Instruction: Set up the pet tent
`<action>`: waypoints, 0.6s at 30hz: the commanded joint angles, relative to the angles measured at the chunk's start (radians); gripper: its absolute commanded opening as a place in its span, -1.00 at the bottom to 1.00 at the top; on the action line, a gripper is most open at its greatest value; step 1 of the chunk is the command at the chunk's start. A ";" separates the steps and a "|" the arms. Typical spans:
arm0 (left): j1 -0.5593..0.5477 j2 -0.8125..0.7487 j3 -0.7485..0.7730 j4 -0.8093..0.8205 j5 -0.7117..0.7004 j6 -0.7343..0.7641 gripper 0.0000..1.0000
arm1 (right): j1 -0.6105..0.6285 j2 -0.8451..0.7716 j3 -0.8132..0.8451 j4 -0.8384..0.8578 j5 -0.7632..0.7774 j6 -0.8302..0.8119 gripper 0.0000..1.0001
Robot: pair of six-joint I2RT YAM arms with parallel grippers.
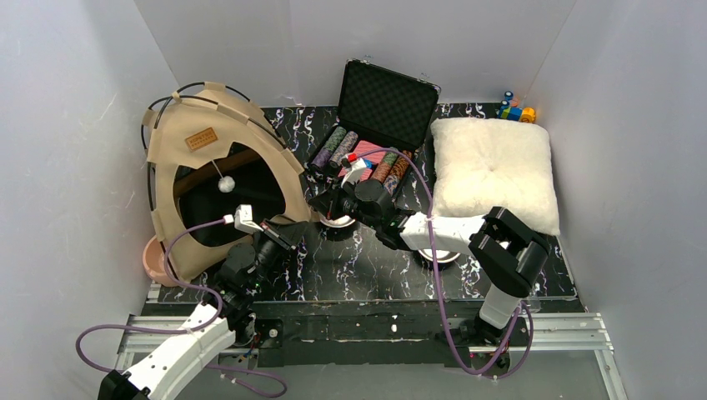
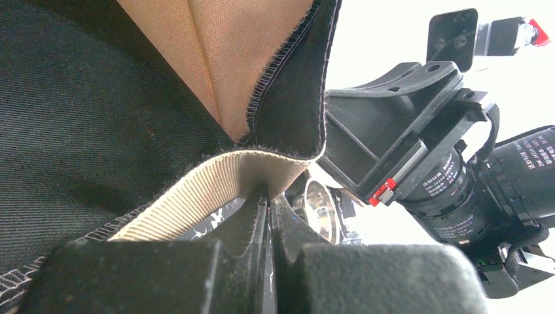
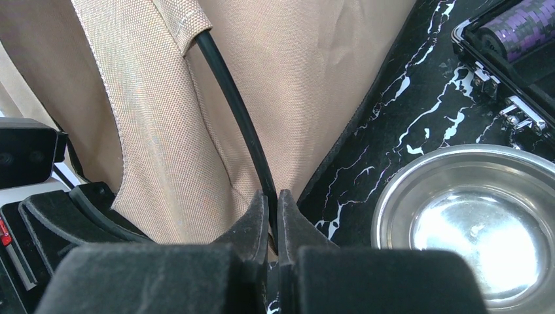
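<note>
Open case [image 1: 388, 104] holds chips [image 1: 338, 148] (pet tent [image 1: 188, 154] beside)

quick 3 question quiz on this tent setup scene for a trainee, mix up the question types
1. True or false: the right pincer is shut on the thin black pole of the tan canvas pet tent.
2. What does the left pincer grip? A) the tent's ribbed beige webbing edge B) a fluffy white cushion C) a round steel bowl
3. What hangs in the tent's dark arched entrance?
Key: 1 true; 2 A; 3 a small white pompom.
</note>
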 commanded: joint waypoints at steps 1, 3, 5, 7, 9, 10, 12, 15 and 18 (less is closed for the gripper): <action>-0.036 -0.007 -0.025 -0.183 0.172 0.006 -1.00 | -0.035 -0.036 0.056 0.322 0.108 0.056 -0.97; -0.037 -0.015 -0.026 -0.180 0.166 0.005 -1.00 | -0.035 -0.034 0.060 0.315 0.101 0.059 -0.97; -0.037 -0.021 -0.028 -0.174 0.160 0.008 -1.00 | -0.034 -0.033 0.063 0.304 0.092 0.060 -0.97; -0.037 -0.029 -0.028 -0.169 0.158 0.016 -1.00 | -0.035 -0.031 0.068 0.288 0.077 0.055 -0.97; -0.037 -0.034 -0.024 -0.168 0.153 0.021 -1.00 | -0.035 -0.031 0.066 0.284 0.062 0.053 -0.97; -0.037 -0.037 -0.022 -0.167 0.151 0.028 -1.00 | -0.036 -0.030 0.064 0.284 0.056 0.052 -0.97; -0.037 -0.039 -0.019 -0.161 0.151 0.033 -1.00 | -0.038 -0.031 0.056 0.288 0.054 0.046 -0.97; -0.037 -0.043 -0.015 -0.161 0.149 0.037 -1.00 | -0.036 -0.036 0.054 0.283 0.042 0.030 -0.97; -0.037 -0.055 -0.014 -0.163 0.143 0.040 -1.00 | -0.038 -0.041 0.053 0.268 0.019 0.007 -0.97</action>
